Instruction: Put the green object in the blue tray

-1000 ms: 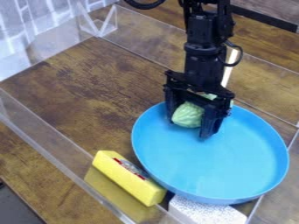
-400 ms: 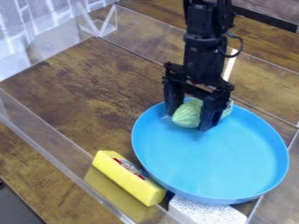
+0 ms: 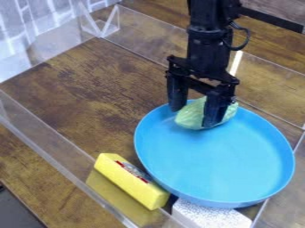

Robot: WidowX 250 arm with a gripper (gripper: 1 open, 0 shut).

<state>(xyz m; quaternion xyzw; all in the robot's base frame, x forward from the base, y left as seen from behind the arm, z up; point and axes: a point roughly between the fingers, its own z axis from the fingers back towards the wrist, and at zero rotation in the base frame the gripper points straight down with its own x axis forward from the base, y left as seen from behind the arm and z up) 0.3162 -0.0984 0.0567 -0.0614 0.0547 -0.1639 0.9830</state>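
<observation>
The hand [image 3: 199, 105] is spread wide over the green object [image 3: 193, 114], which looks soft and light, lying in the blue tray [image 3: 238, 178].

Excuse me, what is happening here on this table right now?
A single robot arm is working with a green object and a blue tray. The green object already lies inside the tray, near its far rim. The claw stands open directly over it, pointing down, one finger on each side. A yellow block lies untouched beside the tray.
</observation>
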